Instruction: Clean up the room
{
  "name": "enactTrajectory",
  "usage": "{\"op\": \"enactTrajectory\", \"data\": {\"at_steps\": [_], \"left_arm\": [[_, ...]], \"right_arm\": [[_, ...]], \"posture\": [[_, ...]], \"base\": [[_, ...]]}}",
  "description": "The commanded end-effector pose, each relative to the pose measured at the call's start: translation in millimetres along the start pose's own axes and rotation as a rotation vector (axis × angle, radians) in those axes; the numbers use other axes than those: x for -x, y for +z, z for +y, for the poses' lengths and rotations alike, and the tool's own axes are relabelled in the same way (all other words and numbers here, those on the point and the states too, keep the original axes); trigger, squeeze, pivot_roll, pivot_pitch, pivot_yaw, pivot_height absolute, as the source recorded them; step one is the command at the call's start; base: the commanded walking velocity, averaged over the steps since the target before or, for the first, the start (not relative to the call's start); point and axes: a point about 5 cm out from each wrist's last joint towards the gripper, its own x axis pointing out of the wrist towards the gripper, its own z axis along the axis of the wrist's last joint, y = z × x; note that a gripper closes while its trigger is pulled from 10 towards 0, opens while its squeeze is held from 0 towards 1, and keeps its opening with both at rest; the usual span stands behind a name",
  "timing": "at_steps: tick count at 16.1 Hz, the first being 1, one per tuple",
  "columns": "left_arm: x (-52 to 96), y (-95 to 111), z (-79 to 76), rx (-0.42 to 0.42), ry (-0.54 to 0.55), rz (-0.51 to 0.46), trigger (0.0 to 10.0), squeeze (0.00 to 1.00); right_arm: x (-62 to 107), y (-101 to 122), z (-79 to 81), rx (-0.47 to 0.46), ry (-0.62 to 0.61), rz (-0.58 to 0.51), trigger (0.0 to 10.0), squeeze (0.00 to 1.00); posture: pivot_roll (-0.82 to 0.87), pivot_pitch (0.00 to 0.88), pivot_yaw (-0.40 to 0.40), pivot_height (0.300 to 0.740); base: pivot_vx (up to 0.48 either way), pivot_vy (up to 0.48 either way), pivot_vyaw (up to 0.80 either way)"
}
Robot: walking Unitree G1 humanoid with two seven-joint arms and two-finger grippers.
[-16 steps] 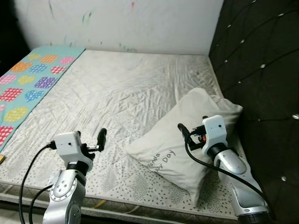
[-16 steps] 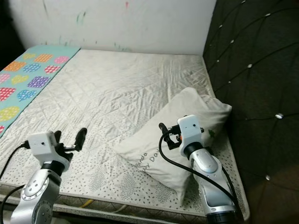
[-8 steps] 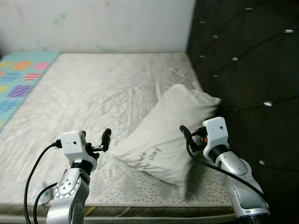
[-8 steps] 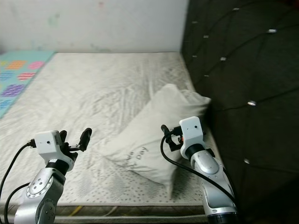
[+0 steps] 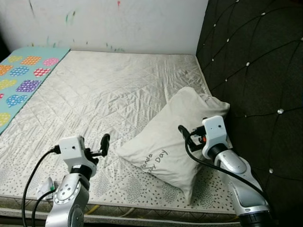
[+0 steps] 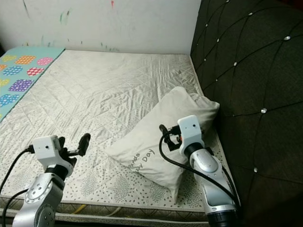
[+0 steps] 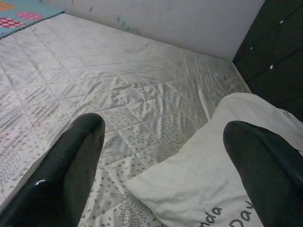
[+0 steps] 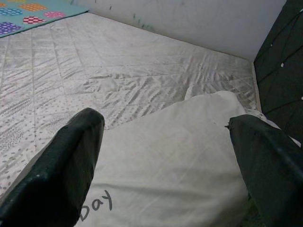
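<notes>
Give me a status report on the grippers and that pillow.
Left gripper open, short of pillow. Right gripper open above it. Pillow lies on mattress by headboard. Nothing in the way.

Silver jointed arms, white boxy wrist housings, looping black cables, long black fingers (image 7: 71,175)

A bedroom: quilted mattress (image 5: 109,94), pillow (image 5: 175,137) (tufted headboard (image 5: 255,71) behind).

My right arm covers part of the pillow (image 5: 165,137) just beyond my right gripper (image 8: 165,156), so its right edge is partly hidden. The print on it is cut off past my left gripper (image 7: 161,165). A small white thing (image 5: 46,187) below my left arm is too small to tell.
</notes>
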Motion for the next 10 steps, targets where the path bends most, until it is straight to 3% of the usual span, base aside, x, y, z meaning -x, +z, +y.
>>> {"op": "enactTrajectory", "data": {"at_steps": [1, 6, 7, 10], "left_arm": [[0.7, 2, -1.1, 0.001, -0.006, -0.001, 10.0, 0.0], [-0.7, 3, -3.6, 0.007, -0.018, 0.0, 10.0, 0.0], [-1.2, 2, -4.1, 0.014, -0.021, 0.01, 10.0, 0.0], [-1.2, 1, -3.2, 0.012, -0.02, 0.019, 10.0, 0.0]], "right_arm": [[0.8, 0, -2.7, 0.006, -0.01, 0.001, 10.0, 0.0], [1.9, -6, -1.3, 0.017, 0.003, 0.048, 10.0, 0.0], [3.3, -25, -3.7, 0.026, -0.004, 0.166, 10.0, 0.0], [4.9, -26, -4.4, 0.006, -0.001, 0.167, 10.0, 0.0]], "posture": [[-0.18, 0.006, 0.004, 0.74], [-0.19, 0.013, 0.003, 0.74], [-0.19, 0.014, 0.003, 0.74], [-0.19, 0.019, 0.004, 0.74]], "base": [[0.0, 0.0, 0.0], [0.0, 0.0, 0.0], [0.0, 0.0, 0.0], [0.0, 0.0, 0.0]]}}
